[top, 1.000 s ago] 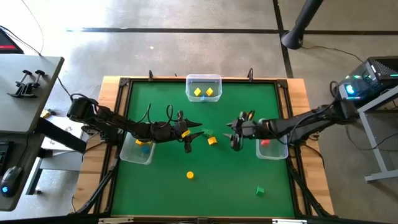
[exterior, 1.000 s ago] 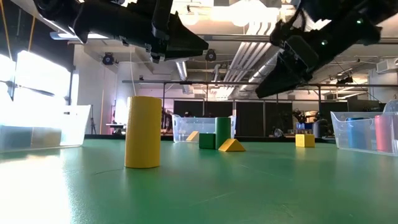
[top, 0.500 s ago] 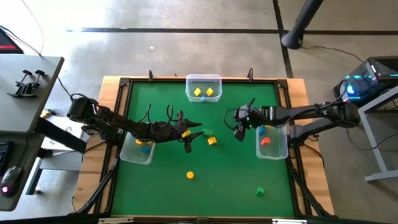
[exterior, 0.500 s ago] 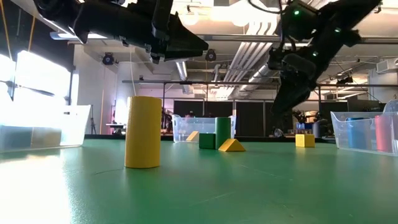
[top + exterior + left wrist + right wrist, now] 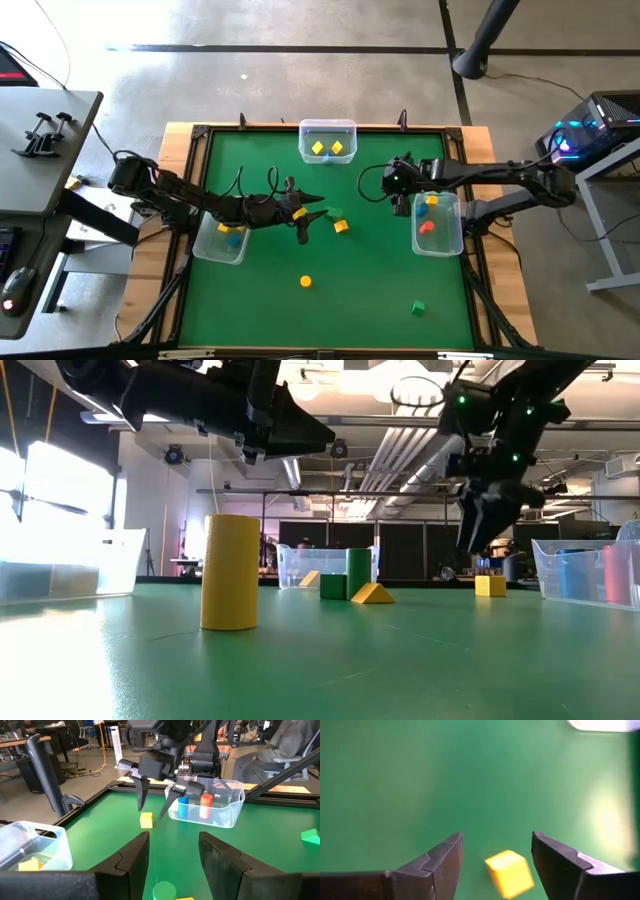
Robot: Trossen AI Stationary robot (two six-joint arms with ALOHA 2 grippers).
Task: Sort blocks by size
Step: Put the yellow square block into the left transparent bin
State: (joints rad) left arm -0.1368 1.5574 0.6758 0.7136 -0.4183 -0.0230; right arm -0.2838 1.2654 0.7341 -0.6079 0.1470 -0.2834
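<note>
The right gripper [image 5: 400, 205] hangs above a small yellow block [image 5: 509, 873] near the counter's right edge, beside the right-hand bin [image 5: 447, 238]; its fingers are apart and empty. Next it likely needs to descend and close. The left gripper [image 5: 318, 216] waits mid-counter, partly open.

open-plan robotics lab: exposed ceiling ducts [image 5: 400, 445], concrete floor [image 5: 250, 80], workbenches [image 5: 30, 740]

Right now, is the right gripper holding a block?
No. In the right wrist view the right gripper is open and empty, with a yellow cube lying loose on the green table between its fingers.
</note>
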